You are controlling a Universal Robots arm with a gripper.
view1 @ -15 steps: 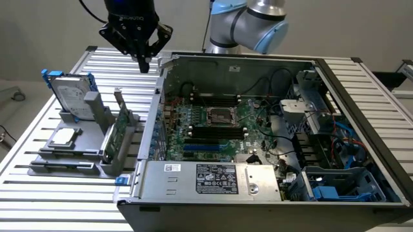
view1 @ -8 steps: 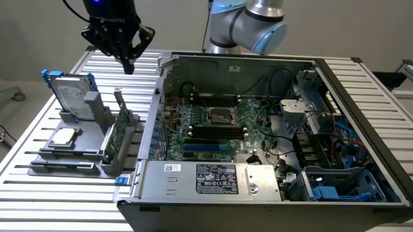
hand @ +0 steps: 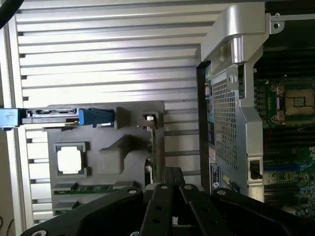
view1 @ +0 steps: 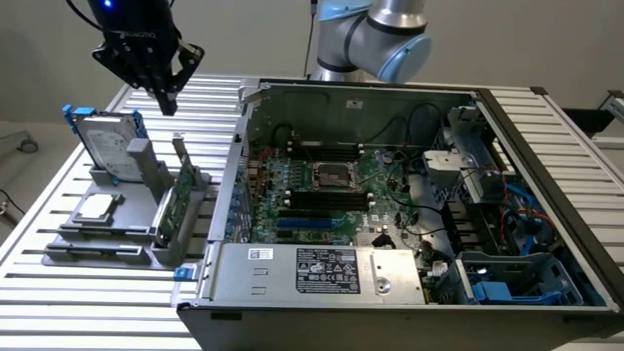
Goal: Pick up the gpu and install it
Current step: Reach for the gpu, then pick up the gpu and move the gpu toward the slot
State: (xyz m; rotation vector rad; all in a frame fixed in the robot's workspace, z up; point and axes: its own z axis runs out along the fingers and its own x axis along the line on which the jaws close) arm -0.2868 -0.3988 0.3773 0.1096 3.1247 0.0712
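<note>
The gripper (view1: 168, 104) hung in the air with its fingers pressed together on nothing, above the gray holder (view1: 137, 213). The gpu (view1: 172, 201) stood on edge in that holder, between the hard drive (view1: 105, 146) and the open computer case (view1: 390, 91).

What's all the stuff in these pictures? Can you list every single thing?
computer case: one, grey and black, lid off, on the table
motherboard: one, green, inside the case
gpu: one, green with a silver bracket, standing on edge in the holder, on its side nearest the case
hard drive: one, silver in a blue frame, standing upright in the holder
processor chip: one, silver, lying flat in the holder
holder: one, grey, beside the case at the exterior view's left
table: one, silver slats, under everything
robot arm: one, silver and blue, behind the case
gripper: one, black, shut, empty, in the air above the holder
</note>
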